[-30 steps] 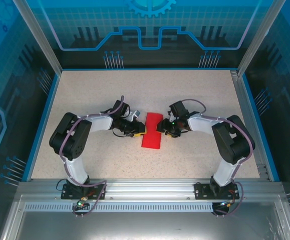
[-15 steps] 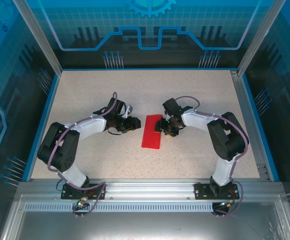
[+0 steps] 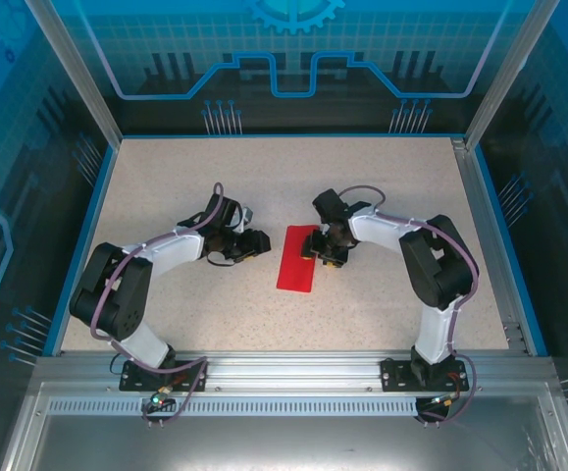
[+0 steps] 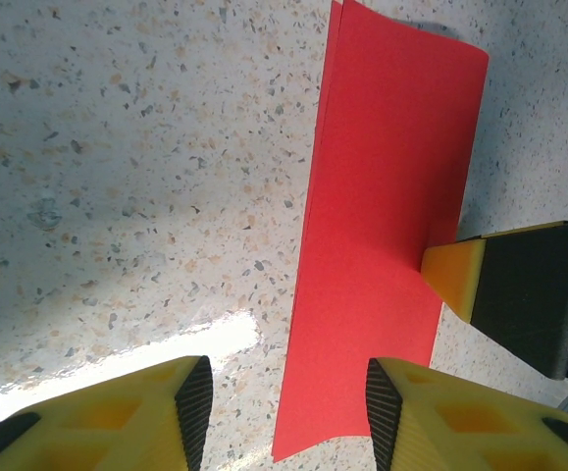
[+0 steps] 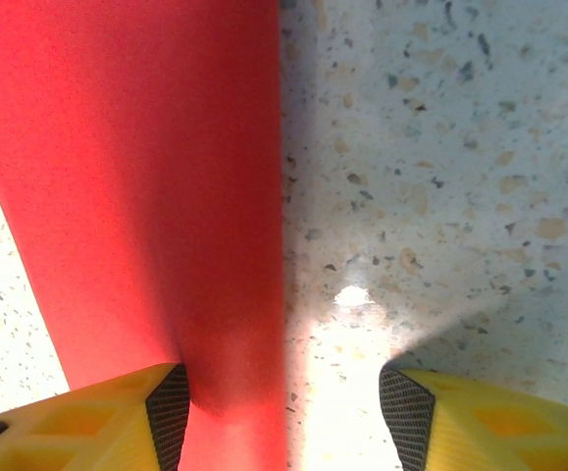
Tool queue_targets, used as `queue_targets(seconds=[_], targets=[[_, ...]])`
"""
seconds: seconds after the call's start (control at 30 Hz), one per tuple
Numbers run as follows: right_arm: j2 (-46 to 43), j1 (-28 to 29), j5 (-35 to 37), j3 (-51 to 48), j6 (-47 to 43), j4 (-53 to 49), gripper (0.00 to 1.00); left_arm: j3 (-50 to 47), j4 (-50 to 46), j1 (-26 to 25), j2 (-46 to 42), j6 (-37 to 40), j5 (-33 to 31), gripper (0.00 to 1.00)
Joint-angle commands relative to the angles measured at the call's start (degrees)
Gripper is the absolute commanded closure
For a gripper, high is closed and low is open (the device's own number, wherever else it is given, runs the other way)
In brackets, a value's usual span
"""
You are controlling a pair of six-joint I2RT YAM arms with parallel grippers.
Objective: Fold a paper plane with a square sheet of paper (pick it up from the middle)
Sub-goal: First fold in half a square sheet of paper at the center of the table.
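Left fingers (image 4: 117, 417) backed off leftward, released; right fingers (image 5: 480, 422) spread, seemingly touching red sheet (image 3: 298, 258) edge; long axis near-far.

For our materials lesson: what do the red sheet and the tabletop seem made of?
Red sheet: thin matte paper, shown by its crisp doubled edge. Tabletop: probably speckled stone-look laminate or composite, slightly glossy, given the bright glare patch.

No word, number or brand can be read anywhere; the blue far wall (image 3: 166, 59) bears a gear drawing (image 3: 295, 12) and line patterns (image 3: 293, 78).
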Motion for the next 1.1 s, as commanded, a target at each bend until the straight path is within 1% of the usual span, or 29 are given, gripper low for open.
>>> queue_targets(seconds=[0.0,0.17,0.4,0.57,0.67,1.07], targets=[[4.7,0.8,3.1,-0.3,-0.6,-1.8,0.38,-0.8,0.5,0.3,-1.0,-0.9,0.2,0.52],[6.0,1.3,3.2,1.9,-2.6,-3.7,0.37,-0.8,0.5,0.3,-0.8,-0.7,0.4,0.52],[7.2,1.5,3.3,3.1,-4.4,-5.0,0.39,-0.5,0.4,0.3,0.0,-0.5,0.9,0.52],[6.9,1.3,5.1,2.9,-2.6,-5.4,0.4,-0.5,0.4,0.3,0.3,-0.4,1.4,0.52],[6.6,0.9,4.5,2.2,-2.2,-4.4,0.4,-0.5,0.3,0.3,0.1,-0.3,1.5,0.52],[6.3,0.6,3.9,3.6,-4.2,-5.7,0.42,-0.6,0.7,0.3,0.3,-0.4,1.9,0.52]])
